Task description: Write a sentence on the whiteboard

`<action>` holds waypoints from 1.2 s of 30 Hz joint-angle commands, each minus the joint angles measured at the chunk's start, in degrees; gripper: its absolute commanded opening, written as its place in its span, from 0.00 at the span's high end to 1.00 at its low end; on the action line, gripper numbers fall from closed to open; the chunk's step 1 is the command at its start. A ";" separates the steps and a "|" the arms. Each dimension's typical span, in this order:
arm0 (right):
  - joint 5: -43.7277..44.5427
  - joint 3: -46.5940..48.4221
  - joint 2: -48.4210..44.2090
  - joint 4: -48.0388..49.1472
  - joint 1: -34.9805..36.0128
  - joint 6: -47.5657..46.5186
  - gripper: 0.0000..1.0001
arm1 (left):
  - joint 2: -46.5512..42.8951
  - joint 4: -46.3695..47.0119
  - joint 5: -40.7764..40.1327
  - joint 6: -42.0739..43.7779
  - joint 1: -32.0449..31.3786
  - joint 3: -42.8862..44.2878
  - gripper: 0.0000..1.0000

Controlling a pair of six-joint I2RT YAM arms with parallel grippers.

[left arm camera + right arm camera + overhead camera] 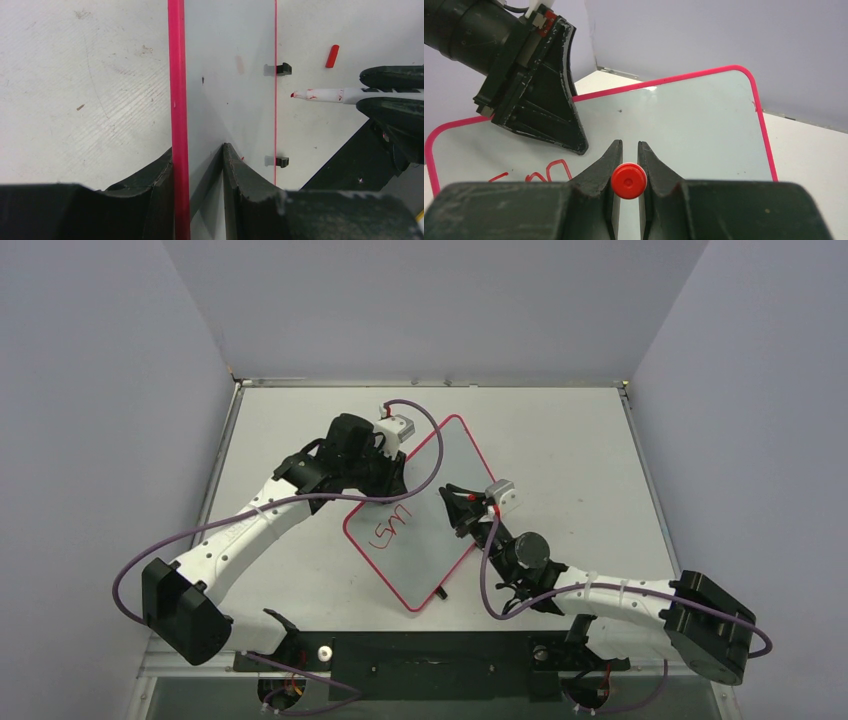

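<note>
Overall light: bright, flat, coming from overhead – nothing dim in any view.
Shadows: soft grey patches on the table (560,440); my left fingers (250,190) throw a faint wedge onto the whiteboard (230,75).
Glare: one small white glint near the whiteboard's far edge, right wrist view.
Focus: my right fingers (594,185) and the marker (628,181) end look reasonably crisp up close — the background is about as sharp.

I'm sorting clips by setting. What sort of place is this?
Probably a robotics lab test cell: a white table boxed in by plain grey walls, the left pincer clamping the edge of a whiteboard, and the right pincer holding a red marker.
</note>
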 commanded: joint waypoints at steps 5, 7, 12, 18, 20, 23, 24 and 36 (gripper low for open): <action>-6.55 -1.24 1.17 7.63 -1.27 4.85 1.00 | -0.19 -1.36 -9.21 7.81 -0.66 -2.01 1.00; -7.45 -1.26 1.67 8.42 -1.43 5.88 1.00 | -0.19 -1.27 -9.20 7.89 -0.72 -2.09 1.00; -9.20 -0.84 3.14 9.54 -1.61 7.74 1.00 | -0.07 -1.27 -9.05 7.85 -0.94 -2.12 1.00; -10.10 0.27 4.78 10.11 -1.56 8.59 1.00 | 0.05 -1.37 -8.94 7.85 -1.21 -2.09 1.00; -10.51 0.93 5.47 10.07 -1.58 8.74 1.00 | 0.10 -1.46 -8.98 7.85 -1.18 -2.13 1.00; -10.94 1.93 6.75 10.05 -1.52 8.76 1.00 | 0.06 -1.44 -8.90 7.85 -1.33 -2.13 1.00; -11.04 2.44 7.04 10.06 -1.53 8.70 1.00 | 0.04 -1.48 -8.83 7.85 -1.34 -2.15 1.00; -9.85 5.83 11.19 10.00 -1.56 7.94 1.00 | -0.22 -1.44 -8.67 7.84 -1.43 -2.33 1.00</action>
